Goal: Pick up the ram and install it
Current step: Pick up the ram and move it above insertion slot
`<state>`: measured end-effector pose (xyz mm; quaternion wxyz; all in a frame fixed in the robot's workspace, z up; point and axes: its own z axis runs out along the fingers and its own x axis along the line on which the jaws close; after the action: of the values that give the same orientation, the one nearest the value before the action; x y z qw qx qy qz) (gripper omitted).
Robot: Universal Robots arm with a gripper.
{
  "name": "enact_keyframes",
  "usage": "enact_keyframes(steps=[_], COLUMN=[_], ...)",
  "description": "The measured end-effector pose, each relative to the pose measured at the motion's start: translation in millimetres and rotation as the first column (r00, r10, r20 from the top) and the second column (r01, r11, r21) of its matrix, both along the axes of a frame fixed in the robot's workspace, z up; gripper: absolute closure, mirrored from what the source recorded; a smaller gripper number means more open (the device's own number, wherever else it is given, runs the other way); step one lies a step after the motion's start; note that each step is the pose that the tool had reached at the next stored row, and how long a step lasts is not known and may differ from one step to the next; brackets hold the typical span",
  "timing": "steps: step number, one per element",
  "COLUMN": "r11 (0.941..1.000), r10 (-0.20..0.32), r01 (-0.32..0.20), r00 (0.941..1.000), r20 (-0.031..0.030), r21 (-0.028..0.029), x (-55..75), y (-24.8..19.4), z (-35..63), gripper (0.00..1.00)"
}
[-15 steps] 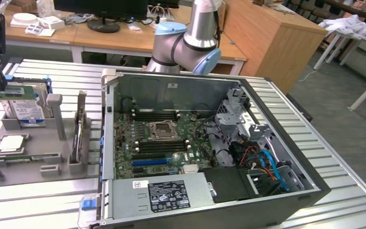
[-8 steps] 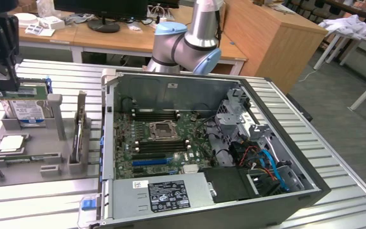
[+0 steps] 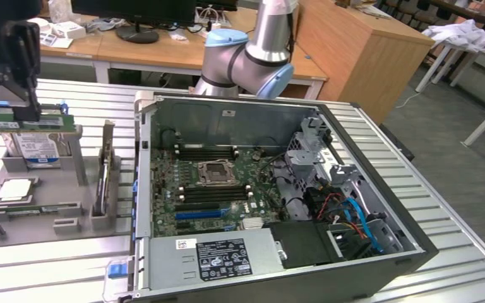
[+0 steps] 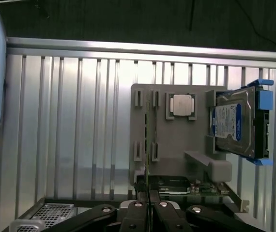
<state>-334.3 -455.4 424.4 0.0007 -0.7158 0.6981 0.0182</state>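
The tool (image 3: 22, 108) pinches the green ram (image 3: 53, 120) over the grey tray (image 3: 57, 183).
Exterior view: the tool is at the far left of the tabletop (image 3: 444, 208), left of the open computer case (image 3: 225, 120). Wrist view: the tool (image 4: 148, 209) is pressed tight on the ram (image 4: 148, 145), which shows edge-on, above the tray (image 4: 176, 140) with the hard drive (image 4: 235, 123).

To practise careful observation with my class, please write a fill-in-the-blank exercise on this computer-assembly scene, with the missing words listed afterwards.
1. The fingers are closed on the thin green ____.
2. The hard drive standing in the grey holder has a ____ label.
3. The computer case lies with its side open, showing the green ____ inside.

Missing words: ram; white; motherboard.
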Motion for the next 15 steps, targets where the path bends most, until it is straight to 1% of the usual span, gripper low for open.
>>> enact_keyframes(steps=[15], r11=[1.0000], r10=[0.010], r01=[-0.010], r00=[1.0000], r20=[0.0000], r21=[0.0000], x=[39.0], y=[-0.6], z=[0.0], gripper=[0.88])
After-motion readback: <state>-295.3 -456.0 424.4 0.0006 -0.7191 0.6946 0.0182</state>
